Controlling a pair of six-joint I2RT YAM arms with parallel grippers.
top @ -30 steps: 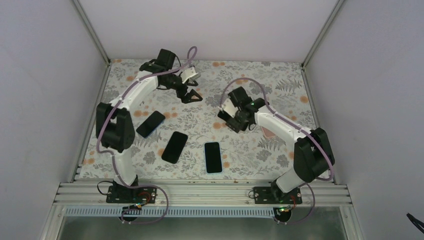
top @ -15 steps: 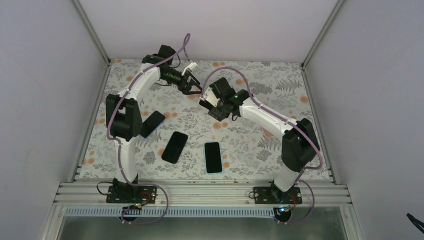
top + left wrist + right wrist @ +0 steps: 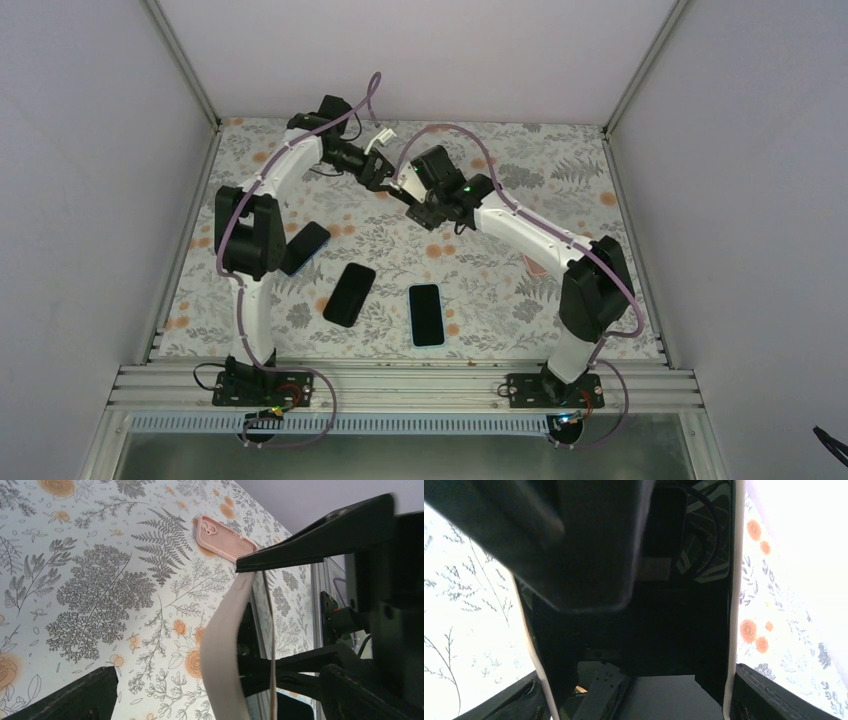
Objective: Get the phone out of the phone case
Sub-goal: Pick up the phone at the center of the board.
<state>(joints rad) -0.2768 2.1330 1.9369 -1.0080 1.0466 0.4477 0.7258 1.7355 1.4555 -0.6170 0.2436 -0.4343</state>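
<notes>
My table (image 3: 480, 285) was floral-patterned | three dark phones lay flat on it: left phone (image 3: 306, 246), middle phone (image 3: 349, 294), right phone (image 3: 426, 314), blue-rimmed | pink case (image 3: 225, 539) lay well apart.

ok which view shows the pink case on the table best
Left wrist: the pink case lies flat, nearly whole, camera cutout visible. Top external catches only a pink sliver beside the right arm. Right wrist misses it.

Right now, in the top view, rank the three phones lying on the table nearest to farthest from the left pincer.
From the left pincer:
1. Blue-edged dark phone, far left.
2. Plain black phone, middle.
3. Black phone in light-blue case, farthest right.
</notes>
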